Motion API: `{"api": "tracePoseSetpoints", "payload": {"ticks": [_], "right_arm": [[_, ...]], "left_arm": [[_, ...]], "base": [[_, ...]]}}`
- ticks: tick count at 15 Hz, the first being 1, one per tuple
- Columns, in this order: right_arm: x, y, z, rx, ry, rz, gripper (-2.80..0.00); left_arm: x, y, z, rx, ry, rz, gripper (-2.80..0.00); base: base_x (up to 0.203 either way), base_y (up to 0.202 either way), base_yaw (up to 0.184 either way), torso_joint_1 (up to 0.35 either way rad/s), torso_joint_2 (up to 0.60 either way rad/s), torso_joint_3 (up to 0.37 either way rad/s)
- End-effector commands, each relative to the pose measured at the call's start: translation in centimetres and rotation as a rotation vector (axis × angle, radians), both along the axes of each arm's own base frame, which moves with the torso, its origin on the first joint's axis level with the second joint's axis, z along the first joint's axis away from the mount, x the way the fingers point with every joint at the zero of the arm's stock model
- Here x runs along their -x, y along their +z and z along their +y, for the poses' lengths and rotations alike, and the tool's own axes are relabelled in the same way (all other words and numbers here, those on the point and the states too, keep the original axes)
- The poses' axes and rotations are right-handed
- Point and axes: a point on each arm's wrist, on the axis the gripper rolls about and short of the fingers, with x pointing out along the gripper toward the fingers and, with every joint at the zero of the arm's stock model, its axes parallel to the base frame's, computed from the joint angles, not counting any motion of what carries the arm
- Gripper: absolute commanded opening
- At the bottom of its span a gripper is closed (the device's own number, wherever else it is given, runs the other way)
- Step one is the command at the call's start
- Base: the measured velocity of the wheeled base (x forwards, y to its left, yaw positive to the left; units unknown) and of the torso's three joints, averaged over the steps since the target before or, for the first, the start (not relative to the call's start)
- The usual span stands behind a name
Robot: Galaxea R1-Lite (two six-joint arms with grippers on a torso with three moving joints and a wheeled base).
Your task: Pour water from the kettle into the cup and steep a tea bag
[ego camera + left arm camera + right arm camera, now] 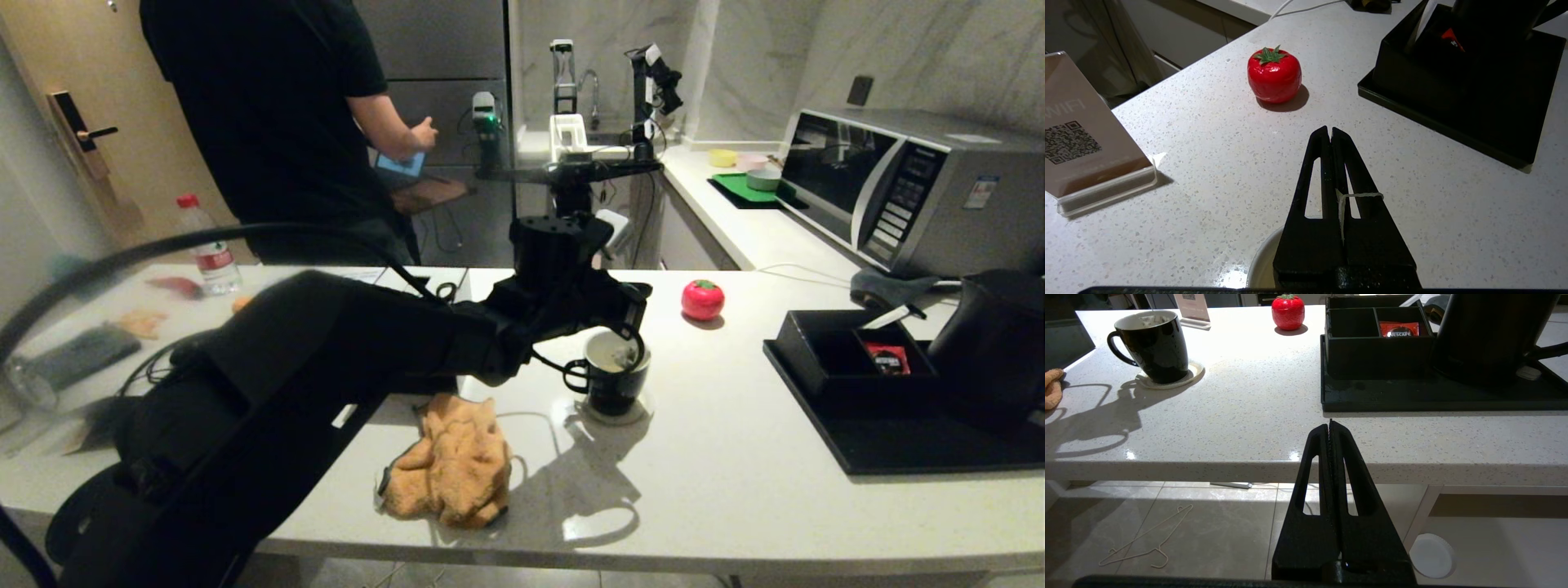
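- The red sachet [1399, 329] in the black organiser box [1378, 347] carries the brand "NESCAFE" in white letters.
- The card in a clear stand [1090, 134] on the counter [1216, 163] shows the word "WIFI", and below it a QR code.
- The microwave [906, 188] has a logo and labels, but they cannot be read.

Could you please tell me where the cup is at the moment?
In the head view the cup stands on a small white coaster near the counter's middle, directly under the left gripper, with the orange cloth nearer the robot.
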Motion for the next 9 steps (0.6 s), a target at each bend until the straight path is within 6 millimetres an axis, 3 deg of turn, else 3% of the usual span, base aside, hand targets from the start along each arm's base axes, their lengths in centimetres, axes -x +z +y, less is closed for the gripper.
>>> {"api": "tracePoseSetpoints", "payload": {"ticks": [1, 9], "right_arm": [[0.0, 0.0, 0.0, -0.002, 0.0, -0.001, -2.8], [0.0, 0.0, 0.0, 0.0, -0.001, -0.001, -2.8]], "left_arm": [[-0.1, -1.0, -0.3, -0.011, -0.007, 0.011, -2.8], [-0.2, -3.5, -1.2, -0.033, -0.022, 0.037, -2.8]], "base": [[0.0, 0.0, 0.0, 0.0, 0.0, 0.0], [0.0, 0.0, 0.0, 0.0, 0.0, 0.0]]}}
